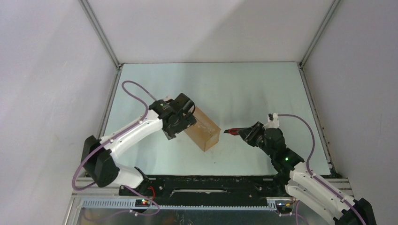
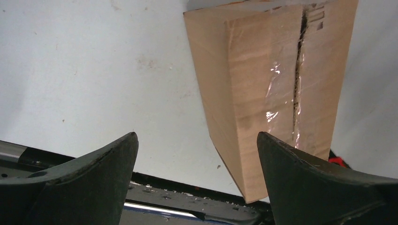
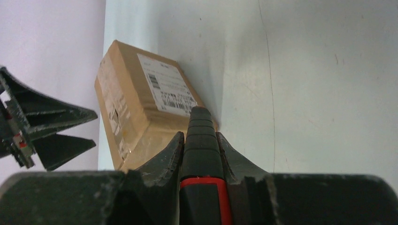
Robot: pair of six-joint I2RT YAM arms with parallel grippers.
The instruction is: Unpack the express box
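Note:
The express box [image 1: 202,132], a brown carton taped along its seam, lies on the table at the centre. In the left wrist view the box [image 2: 272,93] sits ahead of the fingers with its tape seam facing up. My left gripper [image 1: 187,112] hovers at the box's far left end, jaws wide open and holding nothing [image 2: 197,140]. My right gripper [image 1: 241,131] is shut on a red-and-black utility knife [image 3: 202,154], its tip pointing at the box's right end. The white shipping label [image 3: 165,89] shows in the right wrist view.
Grey enclosure walls rise close on both sides. A black rail [image 1: 206,183] runs along the table's near edge by the arm bases. The left fingers [image 3: 47,131] show at the left of the right wrist view.

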